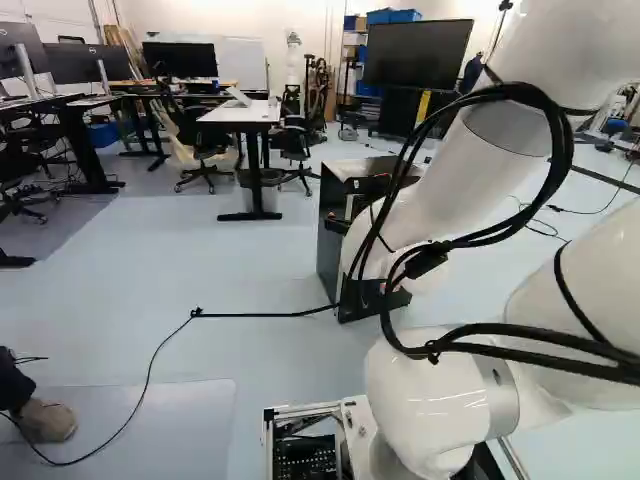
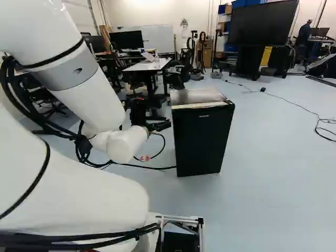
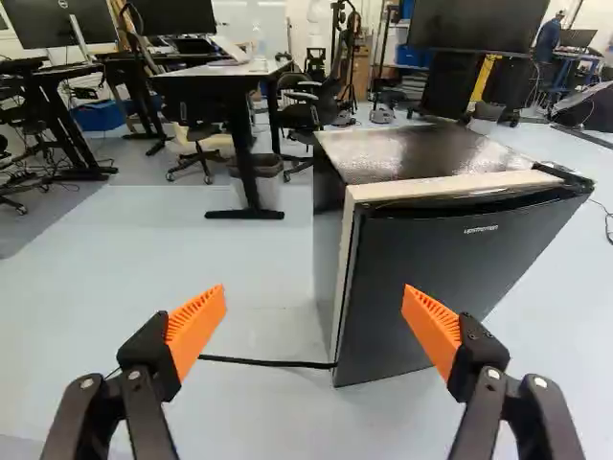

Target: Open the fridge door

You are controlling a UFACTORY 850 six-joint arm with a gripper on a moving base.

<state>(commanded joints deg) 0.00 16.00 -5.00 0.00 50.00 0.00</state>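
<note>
One orange-padded black gripper (image 3: 314, 290) stood wide, holding nothing. Boxy black fridge (image 2: 197, 96) sat centre of the right base view; its flat dark door (image 3: 441, 287) likely needed one fingertip eased into its left seam, then a slow outward arc.

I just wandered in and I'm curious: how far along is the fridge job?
Perhaps only the approach looks done: the open gripper points towards the fridge. In hand: nothing, as it grips nothing. Left: reaching the door, which looks shut, and pulling it open.
</note>
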